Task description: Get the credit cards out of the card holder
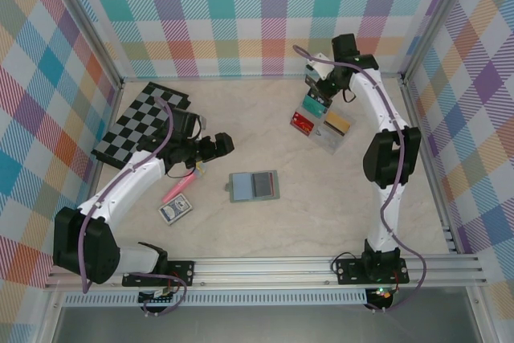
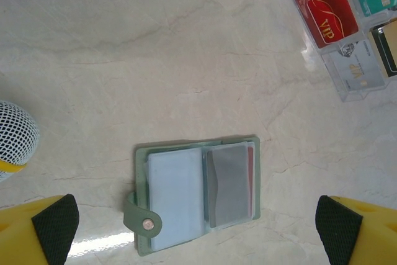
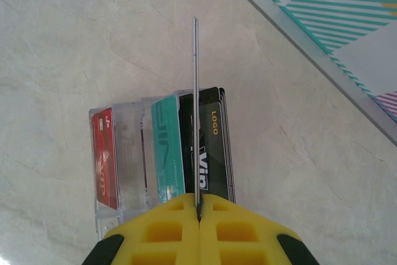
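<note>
A grey-green card holder [image 1: 254, 185] lies open and flat on the pale marbled table [image 1: 321, 206], roughly midway between the two arms. The left wrist view shows its clear sleeves: a whitish page on the left and a grey page on the right with a sliver of red along its outer edge. A strap with a snap button [image 2: 142, 218] sticks out at its lower left.

The left tool [image 2: 196, 224] is spread wide, with yellow fingers and black pads [image 2: 54, 224] at the bottom corners of its own view. It grips nothing, and the card holder lies in view between the pads.

The credit cards [image 1: 321, 122] sit well apart from the holder, toward the far right of the table, in a clear plastic tray [image 2: 347, 88]. A red card [image 3: 104, 159], a teal card [image 3: 166, 153] and a black card [image 3: 212, 147] printed "LOGO" lie side by side there.

The right tool [image 3: 198, 210] is clamped tight on a thin card [image 3: 196, 103]. This card is seen edge-on as a narrow line standing over the black card, so its colour cannot be told. Whether it touches the tray cannot be told either.

Farther left on the table are a black-and-white checkered board [image 1: 140, 122], a pink microphone with a white mesh head and a blue-patterned card pack [image 1: 174, 211]. Pastel plaid walls [image 1: 241, 14] enclose the table.
</note>
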You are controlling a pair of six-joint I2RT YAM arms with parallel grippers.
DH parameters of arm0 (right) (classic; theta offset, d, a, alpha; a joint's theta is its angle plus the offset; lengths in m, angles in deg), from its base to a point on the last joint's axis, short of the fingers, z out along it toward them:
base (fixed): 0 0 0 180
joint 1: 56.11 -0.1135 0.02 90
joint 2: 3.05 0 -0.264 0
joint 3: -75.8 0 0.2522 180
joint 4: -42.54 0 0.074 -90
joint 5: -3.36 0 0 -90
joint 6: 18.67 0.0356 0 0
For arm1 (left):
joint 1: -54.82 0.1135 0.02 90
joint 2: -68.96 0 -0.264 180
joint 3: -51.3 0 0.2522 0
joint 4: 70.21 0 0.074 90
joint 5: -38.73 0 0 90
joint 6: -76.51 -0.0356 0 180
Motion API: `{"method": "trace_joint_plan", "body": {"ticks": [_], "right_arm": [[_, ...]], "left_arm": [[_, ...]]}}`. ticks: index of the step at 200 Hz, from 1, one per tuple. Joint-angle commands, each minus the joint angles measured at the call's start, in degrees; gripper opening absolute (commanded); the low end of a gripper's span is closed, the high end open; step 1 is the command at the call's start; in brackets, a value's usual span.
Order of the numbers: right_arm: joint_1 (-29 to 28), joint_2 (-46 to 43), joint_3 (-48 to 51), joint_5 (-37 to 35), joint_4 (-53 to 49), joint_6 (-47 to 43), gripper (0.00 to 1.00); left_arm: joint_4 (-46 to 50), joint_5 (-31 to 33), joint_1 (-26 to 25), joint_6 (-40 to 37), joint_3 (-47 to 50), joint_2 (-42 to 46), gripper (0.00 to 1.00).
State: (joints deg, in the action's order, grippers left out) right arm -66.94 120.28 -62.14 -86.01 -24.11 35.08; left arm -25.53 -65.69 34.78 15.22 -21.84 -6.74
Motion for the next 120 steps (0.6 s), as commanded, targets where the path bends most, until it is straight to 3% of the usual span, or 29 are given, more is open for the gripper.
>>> {"method": "trace_joint_plan", "body": {"ticks": [1,120], "right_arm": [[0.8,1.5,-1.9,1.3,-3.4,-2.6,0.00],[1.8,4.2,-1.3,-3.3,-4.2,-2.5,0.00]], "left_arm": [[-1.3,-1.2,1.0,0.2,0.5,-0.8,1.00],[-1.9,-2.4,0.9,0.7,0.2,-2.6,1.00]]}}
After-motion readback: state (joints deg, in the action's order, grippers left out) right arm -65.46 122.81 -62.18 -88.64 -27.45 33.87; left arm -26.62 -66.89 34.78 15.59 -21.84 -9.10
